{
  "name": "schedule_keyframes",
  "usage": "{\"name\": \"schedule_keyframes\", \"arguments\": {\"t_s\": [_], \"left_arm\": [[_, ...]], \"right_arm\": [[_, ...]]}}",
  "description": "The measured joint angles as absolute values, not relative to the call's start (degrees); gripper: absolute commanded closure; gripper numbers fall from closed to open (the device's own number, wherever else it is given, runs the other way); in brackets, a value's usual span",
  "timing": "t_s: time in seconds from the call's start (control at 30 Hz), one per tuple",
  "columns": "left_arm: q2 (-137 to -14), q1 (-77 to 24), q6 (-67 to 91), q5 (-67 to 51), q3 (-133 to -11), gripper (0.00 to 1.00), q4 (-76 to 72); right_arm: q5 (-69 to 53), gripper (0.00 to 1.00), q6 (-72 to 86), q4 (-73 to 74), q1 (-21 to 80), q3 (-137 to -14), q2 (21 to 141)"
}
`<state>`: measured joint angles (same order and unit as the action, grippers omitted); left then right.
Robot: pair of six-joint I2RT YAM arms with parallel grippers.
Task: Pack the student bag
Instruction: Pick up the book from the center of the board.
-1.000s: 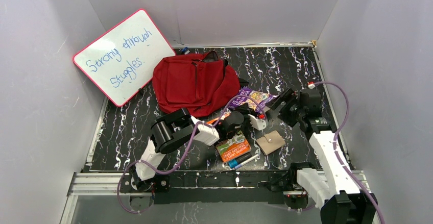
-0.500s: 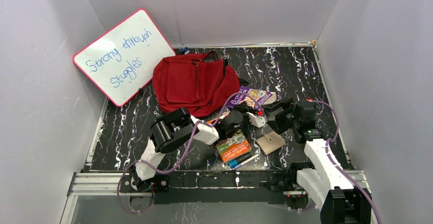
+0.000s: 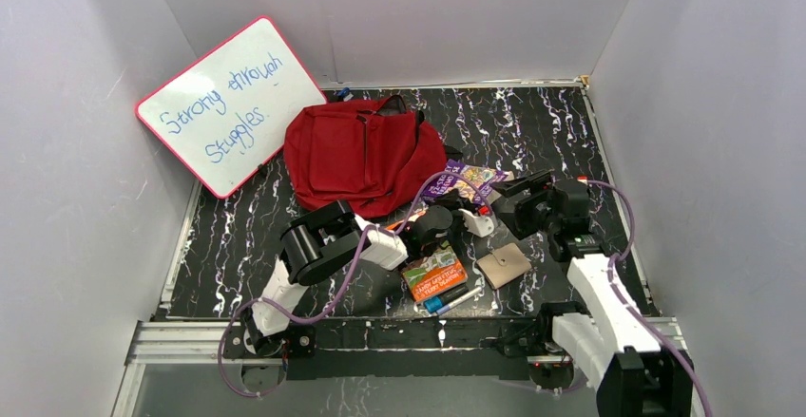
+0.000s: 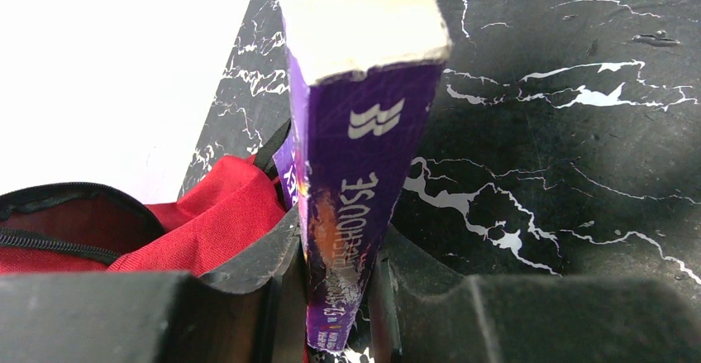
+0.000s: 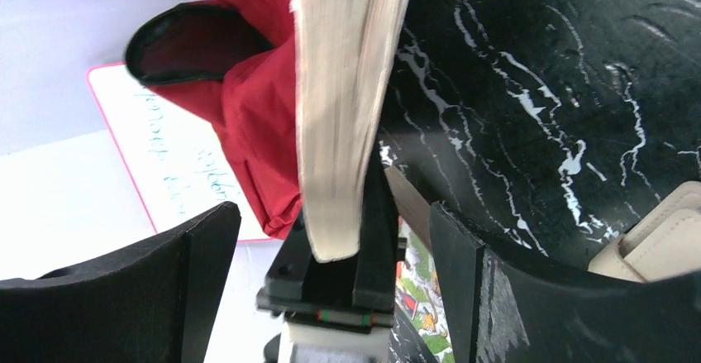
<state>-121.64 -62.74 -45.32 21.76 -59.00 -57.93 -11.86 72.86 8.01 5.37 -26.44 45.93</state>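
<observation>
The dark-red student bag lies at the back middle, its mouth open in the right wrist view; it also shows in the left wrist view. My left gripper is shut on the spine end of a purple book and holds it on edge; its jaws pinch the spine. My right gripper is open at the book's other side. Its fingers straddle the cream page edge without touching it, around the gripper midpoint.
A whiteboard leans on the left wall. An orange-green book, a blue marker and a beige wallet lie near the front, below the grippers. The wallet shows in the right wrist view.
My right gripper has swung left from the right side up to the purple book. The left gripper kept its hold, and the book stands as it did before.
</observation>
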Motion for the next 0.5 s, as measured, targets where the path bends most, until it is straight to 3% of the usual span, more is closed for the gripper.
{"name": "schedule_keyframes", "arguments": {"t_s": [0.3,0.5], "left_arm": [[-121.64,-62.76,-45.06,21.98,-58.98,1.0,-58.06],[-121.64,-63.02,-45.12,22.06,-58.61,1.0,-58.3]], "right_arm": [[-14.28,0.35,73.54,-2.17,5.37,-26.37,62.22],[-16.25,0.57,73.73,-6.55,5.37,-26.37,64.49]]}}
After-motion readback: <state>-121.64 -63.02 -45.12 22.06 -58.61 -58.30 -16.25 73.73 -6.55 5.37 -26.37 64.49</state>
